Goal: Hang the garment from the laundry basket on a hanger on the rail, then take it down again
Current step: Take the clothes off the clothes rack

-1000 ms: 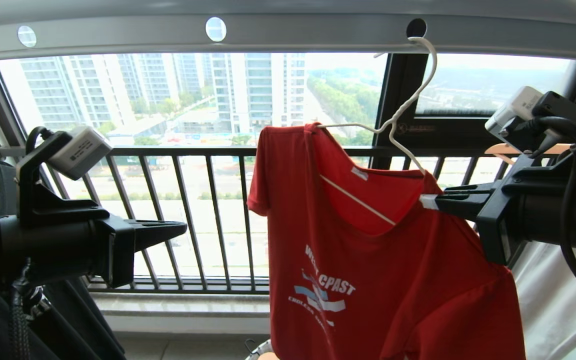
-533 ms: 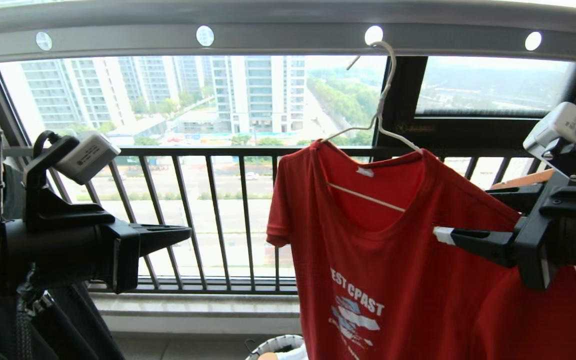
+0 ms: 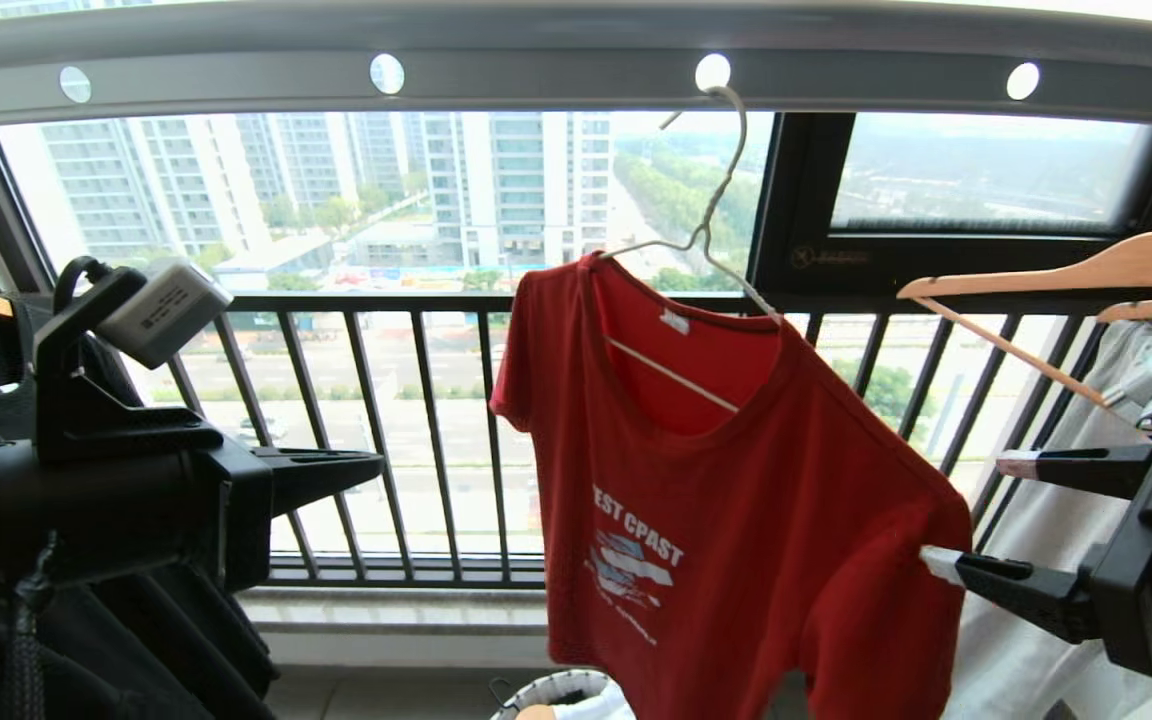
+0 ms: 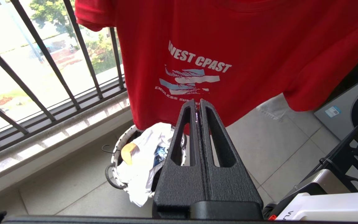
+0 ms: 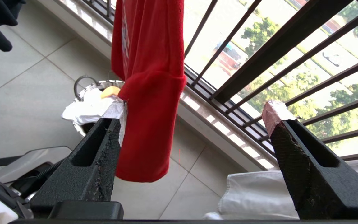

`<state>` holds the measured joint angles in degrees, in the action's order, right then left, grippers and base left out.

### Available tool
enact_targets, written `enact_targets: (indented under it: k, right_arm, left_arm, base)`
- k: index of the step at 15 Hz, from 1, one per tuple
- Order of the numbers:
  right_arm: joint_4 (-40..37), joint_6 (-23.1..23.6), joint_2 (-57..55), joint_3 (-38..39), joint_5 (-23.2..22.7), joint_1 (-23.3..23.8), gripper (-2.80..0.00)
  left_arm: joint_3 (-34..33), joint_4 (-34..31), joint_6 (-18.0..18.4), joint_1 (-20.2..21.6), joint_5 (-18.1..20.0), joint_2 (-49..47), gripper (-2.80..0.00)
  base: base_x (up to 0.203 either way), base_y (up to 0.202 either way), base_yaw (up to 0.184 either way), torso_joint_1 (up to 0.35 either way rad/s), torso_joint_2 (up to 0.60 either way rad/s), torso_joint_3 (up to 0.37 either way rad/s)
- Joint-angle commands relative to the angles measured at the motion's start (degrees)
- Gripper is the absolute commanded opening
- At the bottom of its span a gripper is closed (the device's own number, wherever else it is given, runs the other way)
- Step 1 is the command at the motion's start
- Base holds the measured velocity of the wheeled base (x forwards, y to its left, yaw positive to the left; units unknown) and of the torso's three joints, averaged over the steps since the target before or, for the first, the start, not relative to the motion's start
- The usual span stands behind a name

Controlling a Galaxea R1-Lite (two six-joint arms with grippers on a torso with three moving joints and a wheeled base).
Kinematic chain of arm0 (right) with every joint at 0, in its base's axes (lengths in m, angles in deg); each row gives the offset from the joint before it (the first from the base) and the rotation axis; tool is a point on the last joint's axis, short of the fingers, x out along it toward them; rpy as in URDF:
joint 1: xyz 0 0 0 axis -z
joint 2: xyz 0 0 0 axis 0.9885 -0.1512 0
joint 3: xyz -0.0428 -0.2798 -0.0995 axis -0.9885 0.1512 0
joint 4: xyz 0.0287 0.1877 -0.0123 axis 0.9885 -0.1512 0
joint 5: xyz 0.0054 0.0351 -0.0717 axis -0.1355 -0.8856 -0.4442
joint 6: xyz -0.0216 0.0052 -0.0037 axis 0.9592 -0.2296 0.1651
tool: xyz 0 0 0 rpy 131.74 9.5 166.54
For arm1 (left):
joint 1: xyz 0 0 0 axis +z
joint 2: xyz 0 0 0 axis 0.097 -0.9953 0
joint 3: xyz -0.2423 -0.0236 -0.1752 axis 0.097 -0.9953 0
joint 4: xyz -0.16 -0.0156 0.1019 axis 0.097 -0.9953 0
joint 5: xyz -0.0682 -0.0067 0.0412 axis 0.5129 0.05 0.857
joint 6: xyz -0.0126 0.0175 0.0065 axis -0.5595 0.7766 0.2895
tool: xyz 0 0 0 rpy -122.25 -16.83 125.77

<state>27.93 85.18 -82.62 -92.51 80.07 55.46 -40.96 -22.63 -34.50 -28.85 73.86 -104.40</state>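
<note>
Head view, item one: the garment [image 3: 736,520], red T-shirt with white lettering, hanging on the hanger [image 3: 706,240]; hanger hook seated in a round hole of the rail [image 3: 536,75] overhead; shirt tilted, one shoulder higher than the other; collar draped over the hanger's bar.
Item two: the right gripper [image 3: 971,515], at the lower right, beside the shirt's lower sleeve; jaws spread wide, empty; one taped fingertip touching or just beside the sleeve edge, contact not certain; in the right wrist view the sleeve hangs against the inner side of one finger, nothing clamped.
Item three: the left gripper [image 3: 366,465], at the left, well apart from the shirt; jaws pressed together, holding nothing.
Item four: the laundry basket [image 4: 114,155], on the floor tiles below the shirt; white cloth and a yellowish piece inside.
Item five: wooden hanger [image 3: 1066,280] with a white garment [image 3: 1056,500], far right; black railing [image 3: 386,300] behind.
Status, as judged: hanging half appears done, shirt off the basket and on the rail; remaining, by the task's wording: lift the hanger from the hole and take the shirt down; not yet begun.
</note>
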Motion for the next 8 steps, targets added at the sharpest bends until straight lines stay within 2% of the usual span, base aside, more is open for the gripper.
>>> enact_targets:
  k: [1,2,6,8]
  right_arm:
    - [0.1,0.0,1.8,2.4,-0.6,0.3,0.00]
    - [0.3,-0.1,1.4,3.4,-1.4,0.3,0.00]
    - [1.8,-7.1,0.1,4.5,-7.0,0.4,0.00]
    - [2.3,-7.1,-1.7,5.7,-7.1,0.4,0.00]
  left_arm:
    - [0.0,0.0,0.0,0.0,0.1,0.1,-2.80]
    - [0.0,0.0,0.0,0.0,0.1,0.5,-2.80]
    - [0.0,0.0,0.0,-0.2,0.2,0.6,-2.80]
    - [-0.1,0.0,0.0,-0.3,0.2,0.6,-2.80]
  base:
    - [0.000,0.000,0.000,0.000,0.00,0.000]
    - [0.000,0.000,0.000,0.000,0.00,0.000]
    - [0.000,0.000,0.000,0.000,0.00,0.000]
    - [0.000,0.000,0.000,0.000,0.00,0.000]
